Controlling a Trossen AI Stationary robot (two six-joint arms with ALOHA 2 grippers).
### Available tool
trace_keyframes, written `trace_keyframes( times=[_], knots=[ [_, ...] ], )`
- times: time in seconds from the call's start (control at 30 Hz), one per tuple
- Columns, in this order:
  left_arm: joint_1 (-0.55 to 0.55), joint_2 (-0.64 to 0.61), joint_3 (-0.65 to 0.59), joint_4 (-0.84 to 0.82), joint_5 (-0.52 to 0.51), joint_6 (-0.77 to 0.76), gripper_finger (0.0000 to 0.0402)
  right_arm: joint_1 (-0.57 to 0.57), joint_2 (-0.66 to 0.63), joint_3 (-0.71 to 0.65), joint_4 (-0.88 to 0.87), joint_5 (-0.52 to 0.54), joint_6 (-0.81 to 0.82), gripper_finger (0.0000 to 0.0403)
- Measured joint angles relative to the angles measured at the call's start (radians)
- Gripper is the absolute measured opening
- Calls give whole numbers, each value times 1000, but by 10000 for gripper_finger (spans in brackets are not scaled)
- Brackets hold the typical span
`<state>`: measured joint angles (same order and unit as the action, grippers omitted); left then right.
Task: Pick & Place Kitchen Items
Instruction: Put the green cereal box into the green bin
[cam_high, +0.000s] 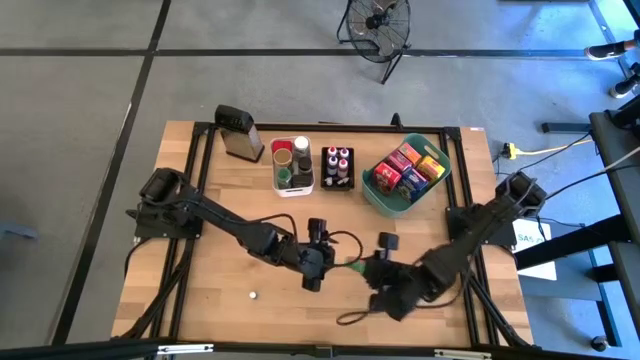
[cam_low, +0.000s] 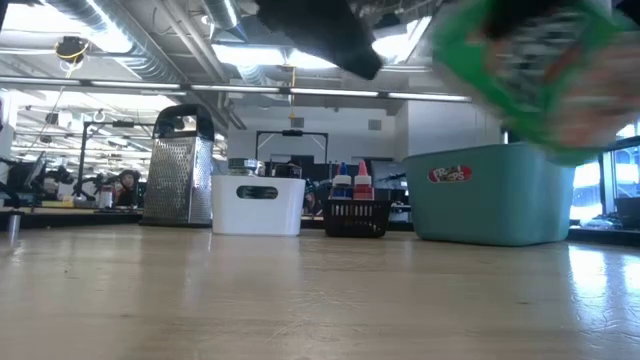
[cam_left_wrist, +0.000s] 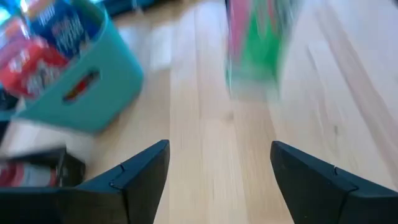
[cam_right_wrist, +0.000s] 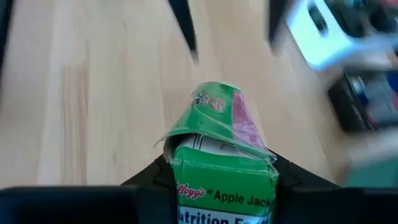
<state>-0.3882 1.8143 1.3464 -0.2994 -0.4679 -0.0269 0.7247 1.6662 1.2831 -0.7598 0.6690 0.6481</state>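
A green cereal box (cam_right_wrist: 217, 155), printed "Apple Jacks" and crumpled at its far end, hangs above the middle of the table (cam_high: 352, 268), with my right gripper (cam_right_wrist: 221, 183) shut on it. The low view shows it blurred and high over the tabletop (cam_low: 530, 70). My left gripper (cam_left_wrist: 217, 171) stands open just left of the box (cam_left_wrist: 258, 43), pointing at it, with nothing between its fingers. Red, yellow and blue boxes lie in the teal basket (cam_high: 405, 175). My right gripper pinches the green box by its two broad faces (cam_right_wrist: 180, 180), at the end nearest the wrist. The fingers lie along the box, slanting down toward the table's left. The crumpled end (cam_right_wrist: 214, 102) points away from the gripper, and the box is clear of the table.
At the back stand a metal grater (cam_high: 238, 133), a white bin (cam_high: 294, 165) with jars, a black tray (cam_high: 337, 167) with small bottles and the teal basket (cam_low: 490, 195). A small white thing (cam_high: 253, 295) lies near the front left. Bare wood lies in front.
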Motion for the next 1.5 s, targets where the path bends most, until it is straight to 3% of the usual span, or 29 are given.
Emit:
trace_keyframes(
  times=[0.17,0.3,0.43,0.6,0.8,1.0,1.2,1.5],
  knots=[
    [-27,-11,-1,-148,26,-118,272,134,-77,0,-269,115,256,130],
    [-55,-12,-1,-255,11,-183,274,272,-144,0,-536,296,522,130],
    [-67,-12,-1,-265,-2,-197,273,376,-154,-1,-816,545,836,130],
    [-68,-12,-1,-268,-1,-220,272,376,-205,-94,-782,780,824,130],
    [-70,-12,-1,-285,15,-249,273,371,-301,-329,-811,903,1021,130],
    [-78,-12,-1,-288,17,-252,274,371,-552,-582,-811,897,1141,130],
    [-78,-12,-1,-289,20,-259,272,355,-800,-709,-795,902,1144,130],
    [-74,-12,-1,-289,15,-314,272,352,-841,-742,-767,902,994,130]
  ],
)
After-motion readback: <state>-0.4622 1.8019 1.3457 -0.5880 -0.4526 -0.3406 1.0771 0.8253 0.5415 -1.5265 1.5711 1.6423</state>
